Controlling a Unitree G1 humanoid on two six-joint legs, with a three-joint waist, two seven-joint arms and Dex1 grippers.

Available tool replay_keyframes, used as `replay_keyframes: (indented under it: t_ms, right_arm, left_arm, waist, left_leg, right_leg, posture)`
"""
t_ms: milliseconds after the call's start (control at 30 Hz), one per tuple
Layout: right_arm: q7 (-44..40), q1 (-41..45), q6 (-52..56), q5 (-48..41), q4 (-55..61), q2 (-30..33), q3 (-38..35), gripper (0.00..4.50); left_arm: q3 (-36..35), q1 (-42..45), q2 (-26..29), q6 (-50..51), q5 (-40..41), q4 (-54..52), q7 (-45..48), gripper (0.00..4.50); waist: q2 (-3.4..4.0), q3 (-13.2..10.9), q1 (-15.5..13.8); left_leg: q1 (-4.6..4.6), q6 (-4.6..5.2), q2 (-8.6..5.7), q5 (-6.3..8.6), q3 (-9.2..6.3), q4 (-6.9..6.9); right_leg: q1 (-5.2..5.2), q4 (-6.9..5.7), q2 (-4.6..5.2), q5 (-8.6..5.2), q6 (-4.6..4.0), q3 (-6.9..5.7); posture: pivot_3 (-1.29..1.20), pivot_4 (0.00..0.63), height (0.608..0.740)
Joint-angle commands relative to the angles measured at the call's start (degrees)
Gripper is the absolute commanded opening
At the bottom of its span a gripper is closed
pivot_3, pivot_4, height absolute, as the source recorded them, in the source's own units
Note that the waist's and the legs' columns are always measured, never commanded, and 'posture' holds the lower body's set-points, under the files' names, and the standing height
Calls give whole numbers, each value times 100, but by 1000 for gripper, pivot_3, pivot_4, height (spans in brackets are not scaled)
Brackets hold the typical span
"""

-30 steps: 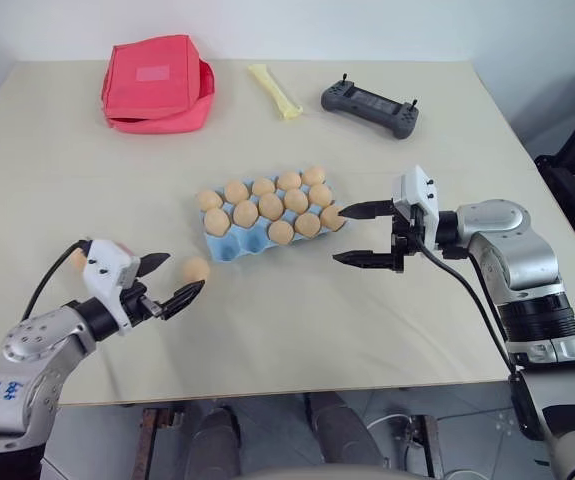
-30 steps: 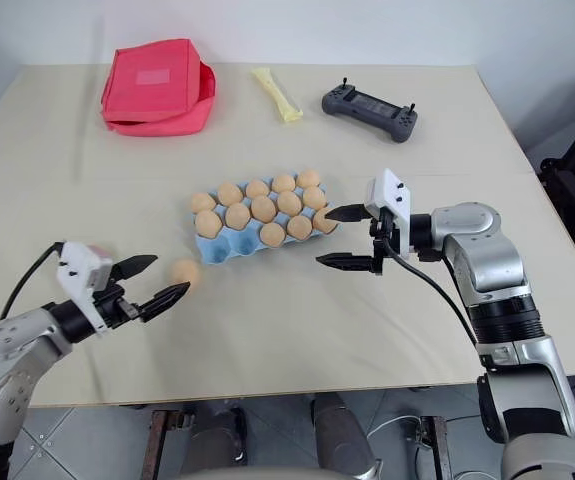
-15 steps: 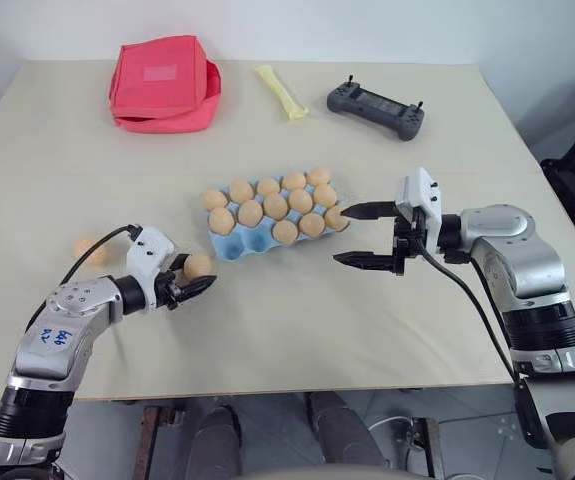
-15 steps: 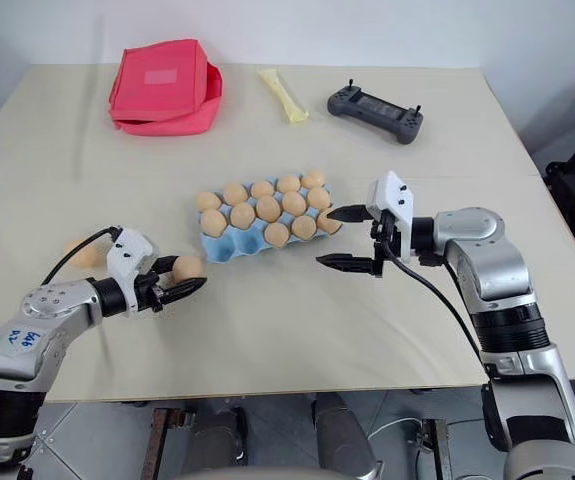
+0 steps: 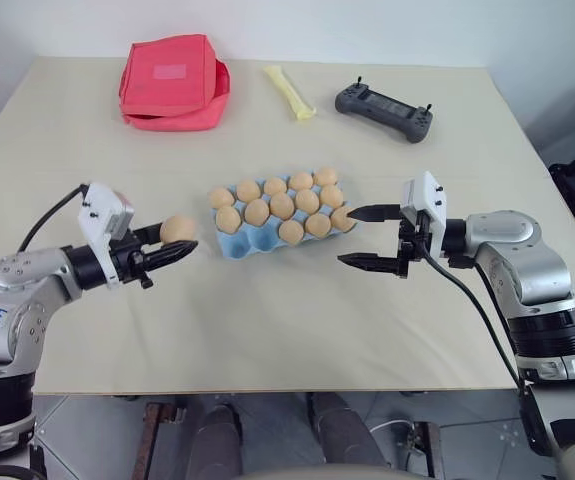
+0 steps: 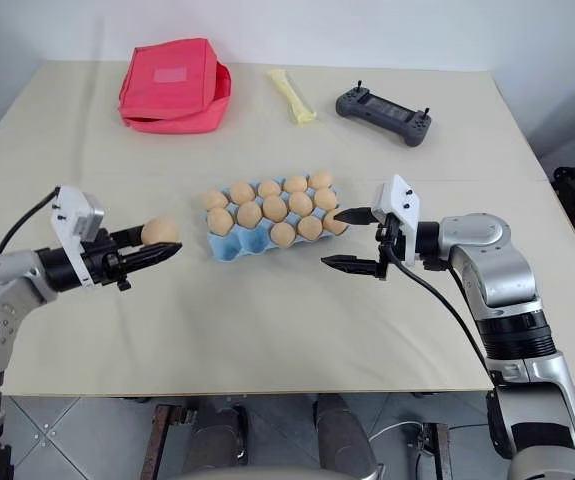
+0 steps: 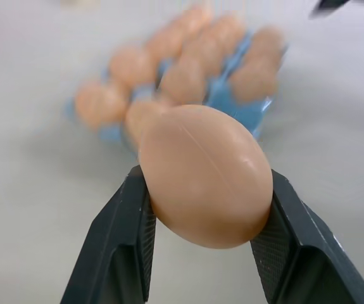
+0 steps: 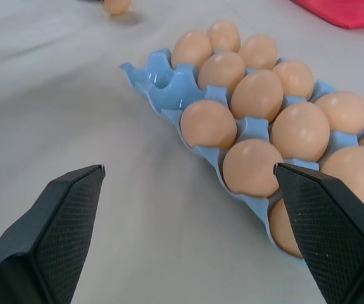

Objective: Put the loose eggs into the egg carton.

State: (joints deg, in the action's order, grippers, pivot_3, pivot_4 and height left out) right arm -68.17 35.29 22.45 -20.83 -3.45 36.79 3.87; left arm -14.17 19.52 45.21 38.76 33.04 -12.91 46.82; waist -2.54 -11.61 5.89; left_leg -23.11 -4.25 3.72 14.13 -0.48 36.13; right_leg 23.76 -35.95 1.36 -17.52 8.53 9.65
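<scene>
Beige worktop point(image 5: 297, 330) from my head camera: the light blue egg carton point(image 5: 229, 246) sits mid-surface nearly full of tan eggs, my left hand point(image 5: 170, 252) raised beside it, pinching a smooth matte egg point(image 5: 178, 229). On my left wrist camera that egg point(image 7: 206, 175) sits clamped between both black fingers point(image 7: 123, 237). From the right wrist, my right hand point(image 8: 194, 231) gapes wide near the carton point(image 8: 169, 85), its end cups empty, the held egg point(image 8: 116, 6) visible beyond.

left gripper point(image 5: 174, 250) clamped egg point(image 5: 178, 229), apparently lifted
</scene>
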Motion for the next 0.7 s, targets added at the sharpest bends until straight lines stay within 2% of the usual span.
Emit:
replay_keyframes:
  t_ms: [33,333,633,700]
  right_arm:
    - [5,-42,-63,-169,278,79,-236,4500]
    - [58,-471,130,-478,831,253,-482,4500]
    - [305,-777,193,-511,1096,337,-620,4500]
    - [346,-809,203,-523,1126,342,-638,4500]
  left_arm:
    - [329,446,-192,-252,-46,77,118,1711]
    - [1490,1653,-1162,-1491,-895,1858,675,1711]
    - [1838,2198,-1704,-2192,-1465,2989,838,1711]
    - [1821,2285,-1777,-2202,-1567,3150,740,2398]
  waist:
    - [0,0,-14]
    - [0,0,-115]
    - [0,0,-119]
    - [0,0,-125]
  left_leg:
    - [0,0,0,0,0,-1]
    - [-1,0,-1,0,0,1]
    - [-3,0,-1,-1,-1,3]
    - [-2,1,-1,-1,-1,3]
  right_leg:
    - [0,0,0,0,0,0]
    - [1,0,-2,1,2,-1]
    - [1,-1,-3,2,4,0]
    - [1,-2,-3,2,4,-1]
  posture:
    - [0,150,740]
    - [0,150,740]
    - [0,150,740]
    - [0,150,740]
